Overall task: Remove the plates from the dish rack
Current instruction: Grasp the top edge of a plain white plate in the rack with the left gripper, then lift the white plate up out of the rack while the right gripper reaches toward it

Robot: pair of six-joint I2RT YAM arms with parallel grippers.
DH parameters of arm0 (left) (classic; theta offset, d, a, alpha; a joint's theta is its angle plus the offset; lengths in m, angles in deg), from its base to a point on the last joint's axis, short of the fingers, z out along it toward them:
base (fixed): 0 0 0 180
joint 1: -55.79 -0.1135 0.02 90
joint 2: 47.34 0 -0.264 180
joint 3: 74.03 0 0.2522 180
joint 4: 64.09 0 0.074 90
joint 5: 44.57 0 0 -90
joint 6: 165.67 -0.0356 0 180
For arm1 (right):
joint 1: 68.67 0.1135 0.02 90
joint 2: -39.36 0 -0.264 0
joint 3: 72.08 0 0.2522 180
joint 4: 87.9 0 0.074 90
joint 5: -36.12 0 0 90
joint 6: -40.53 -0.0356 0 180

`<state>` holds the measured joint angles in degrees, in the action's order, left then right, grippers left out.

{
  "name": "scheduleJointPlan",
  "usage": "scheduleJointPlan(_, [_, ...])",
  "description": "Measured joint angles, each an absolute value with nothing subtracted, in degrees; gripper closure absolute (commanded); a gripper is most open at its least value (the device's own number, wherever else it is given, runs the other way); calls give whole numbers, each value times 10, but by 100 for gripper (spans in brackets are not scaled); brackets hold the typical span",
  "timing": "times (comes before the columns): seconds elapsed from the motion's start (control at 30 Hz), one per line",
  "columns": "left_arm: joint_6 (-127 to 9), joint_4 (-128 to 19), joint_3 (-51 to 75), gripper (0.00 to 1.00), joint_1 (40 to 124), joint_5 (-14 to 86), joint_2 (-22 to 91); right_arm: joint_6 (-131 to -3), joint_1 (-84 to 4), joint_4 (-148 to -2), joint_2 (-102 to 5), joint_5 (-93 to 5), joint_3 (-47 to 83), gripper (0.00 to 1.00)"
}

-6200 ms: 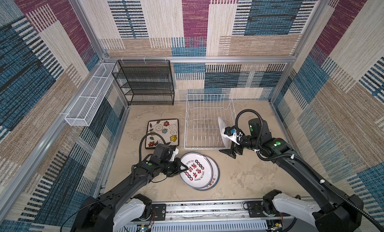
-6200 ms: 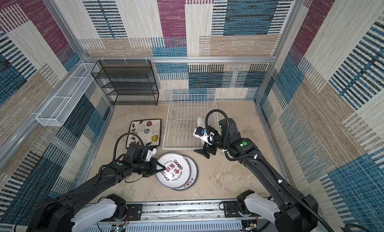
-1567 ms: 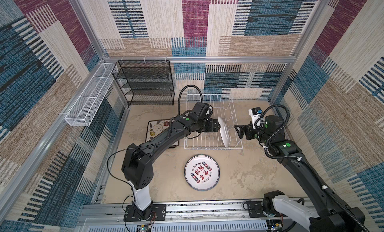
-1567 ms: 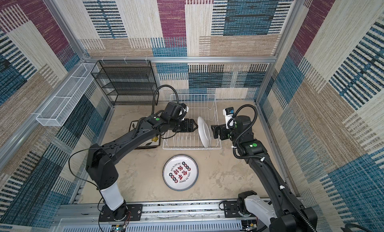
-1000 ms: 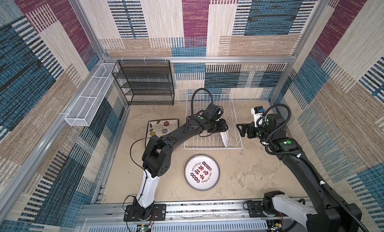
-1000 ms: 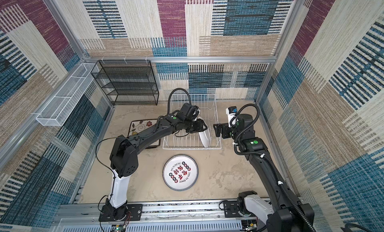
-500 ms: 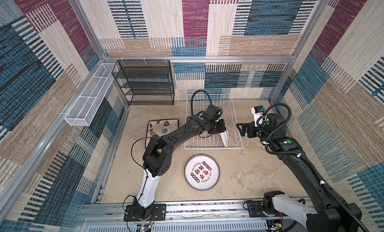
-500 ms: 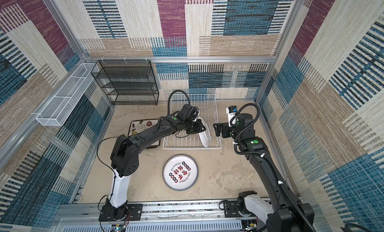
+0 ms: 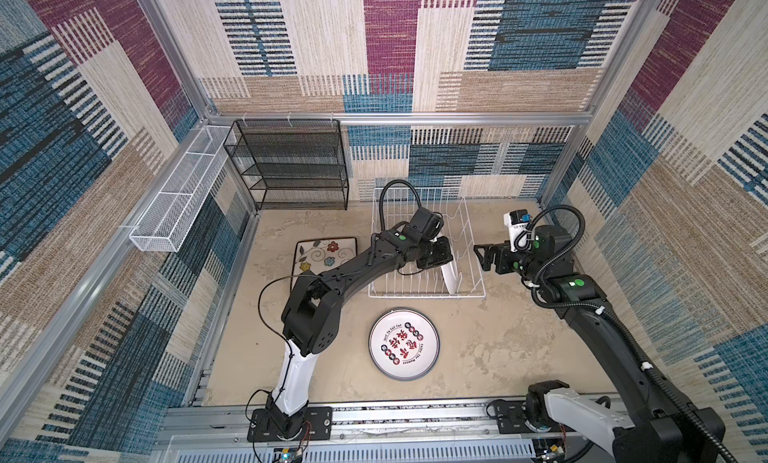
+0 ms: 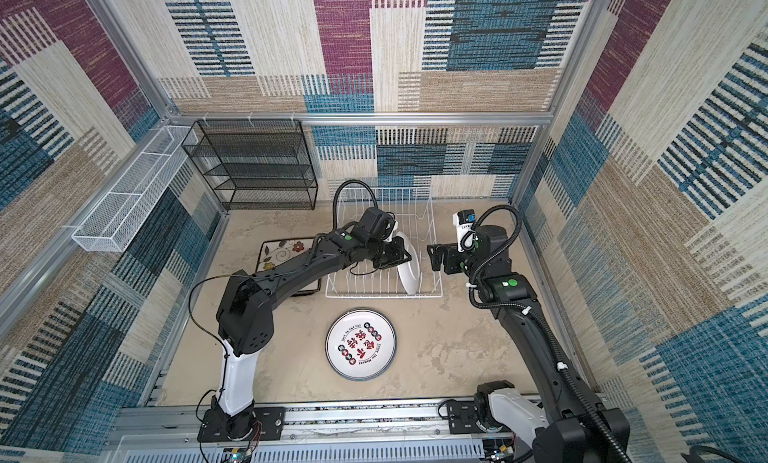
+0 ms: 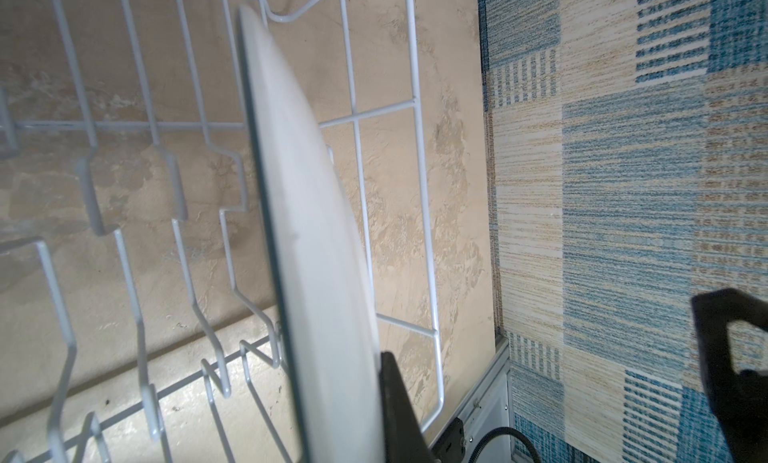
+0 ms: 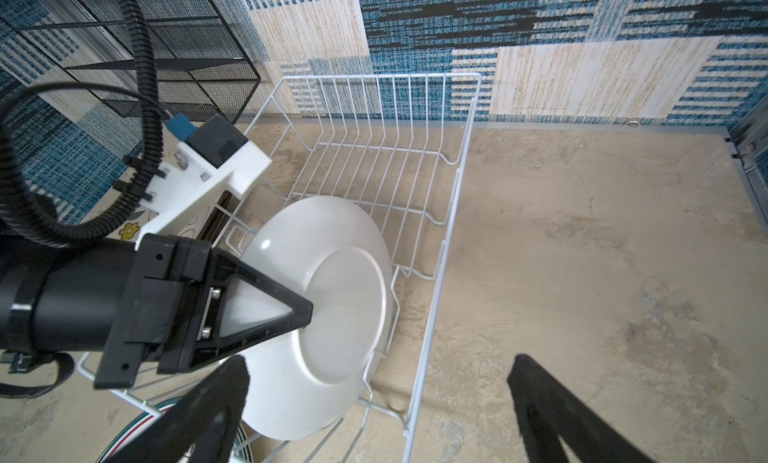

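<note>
White plate (image 12: 332,307), last one standing at the near end of the dish rack (image 9: 469,292), now has the left gripper (image 10: 402,255) fingers clamped on its rim, apart a second ago; right gripper (image 9: 484,259) fingers wide apart beside the rack, so lift-out looks next.

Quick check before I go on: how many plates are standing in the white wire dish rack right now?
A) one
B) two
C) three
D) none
A: a single round white plate stands on edge in the dish rack, with the left gripper shut on it; no other plate shows between the tines.
</note>
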<state>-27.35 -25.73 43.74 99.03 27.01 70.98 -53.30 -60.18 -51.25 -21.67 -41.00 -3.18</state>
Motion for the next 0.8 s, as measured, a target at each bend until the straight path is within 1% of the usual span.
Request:
scheduleJointPlan(0.23, [-261, -248, 460, 100, 989, 253, 694, -539, -602, -507, -214, -409, -20, 0])
scheduleJointPlan(0.53, [-277, -235, 450, 100, 983, 241, 613, -562, -605, -507, -212, -389, 6, 0])
scheduleJointPlan(0.67, [-317, -234, 424, 100, 976, 259, 562, -587, -605, -508, -225, -368, 29, 0])
scheduleJointPlan(0.8, [-409, -225, 396, 100, 977, 292, 510, -628, -606, -505, -246, -337, 56, 0])
